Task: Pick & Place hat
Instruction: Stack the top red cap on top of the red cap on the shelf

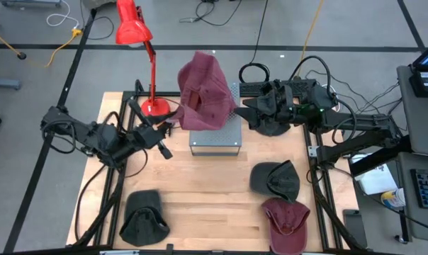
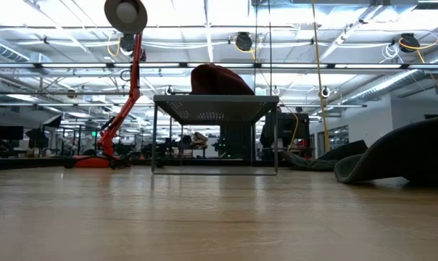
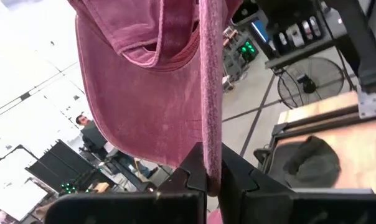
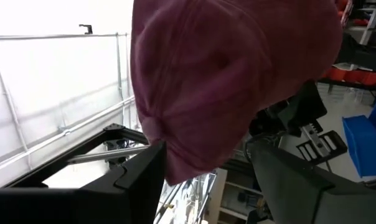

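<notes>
On the table's left side, the left gripper is seen reaching in toward the grey metal stand, its fingers pinched shut on the thin edge of the maroon hat; in the left wrist view that edge is clamped between the two dark tips while the crown hangs above them. A red desk lamp stands just behind that arm. At the centre, the hat is held up over the stand, and the low view shows another hat resting on the stand's top. To the right, the right gripper is placed against the hat's other side, its jaws standing wide apart around the crown without clearly closing on it. A handover is judged to be in hand: the hat is being passed from the left gripper to the right. What is called for next is probably a release by the left fingers once the right gripper has closed on the hat. The hat's long axis is seen to run from the table's far edge toward the near one; which end carries the brim cannot be told with confidence. Three other hats lie along the near edge.
</notes>
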Controlling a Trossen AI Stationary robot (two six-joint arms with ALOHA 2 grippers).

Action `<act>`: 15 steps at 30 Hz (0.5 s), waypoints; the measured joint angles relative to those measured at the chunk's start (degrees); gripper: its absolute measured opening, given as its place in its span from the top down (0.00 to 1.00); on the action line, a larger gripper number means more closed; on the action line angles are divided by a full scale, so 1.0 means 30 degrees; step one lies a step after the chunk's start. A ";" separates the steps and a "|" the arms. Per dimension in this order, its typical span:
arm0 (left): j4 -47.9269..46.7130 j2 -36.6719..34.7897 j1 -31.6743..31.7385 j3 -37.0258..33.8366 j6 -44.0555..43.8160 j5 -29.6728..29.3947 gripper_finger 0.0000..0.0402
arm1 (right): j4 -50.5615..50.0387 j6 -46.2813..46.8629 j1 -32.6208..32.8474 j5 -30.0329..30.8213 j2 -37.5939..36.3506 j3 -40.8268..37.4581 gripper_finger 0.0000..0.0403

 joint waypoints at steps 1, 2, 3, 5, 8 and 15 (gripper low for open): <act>-0.0129 0.0021 0.0000 0.0000 -0.0087 0.0020 0.98 | 0.0000 -0.0043 0.0000 -0.0004 0.0000 0.0000 0.43; -0.0263 0.0026 0.0000 0.0000 -0.0222 0.0033 0.98 | 0.0000 -0.0151 0.0000 -0.0020 0.0000 0.0000 0.43; -0.0391 0.0015 0.0000 0.0000 -0.0395 0.0026 0.98 | 0.0000 -0.0307 0.0000 -0.0029 0.0000 0.0000 0.43; -0.0536 -0.0003 0.0000 0.0000 -0.0669 0.0007 0.98 | 0.0000 -0.0458 0.0000 -0.0036 0.0000 0.0000 0.43; -0.0792 0.0004 0.0000 0.0000 -0.0716 0.0015 0.98 | 0.0000 -0.0472 0.0014 -0.0044 0.0000 0.0000 0.44; -0.1530 0.0074 0.0000 0.0000 -0.1460 -0.0299 0.98 | 0.0000 -0.0555 0.0232 -0.0062 0.0000 -0.0003 0.44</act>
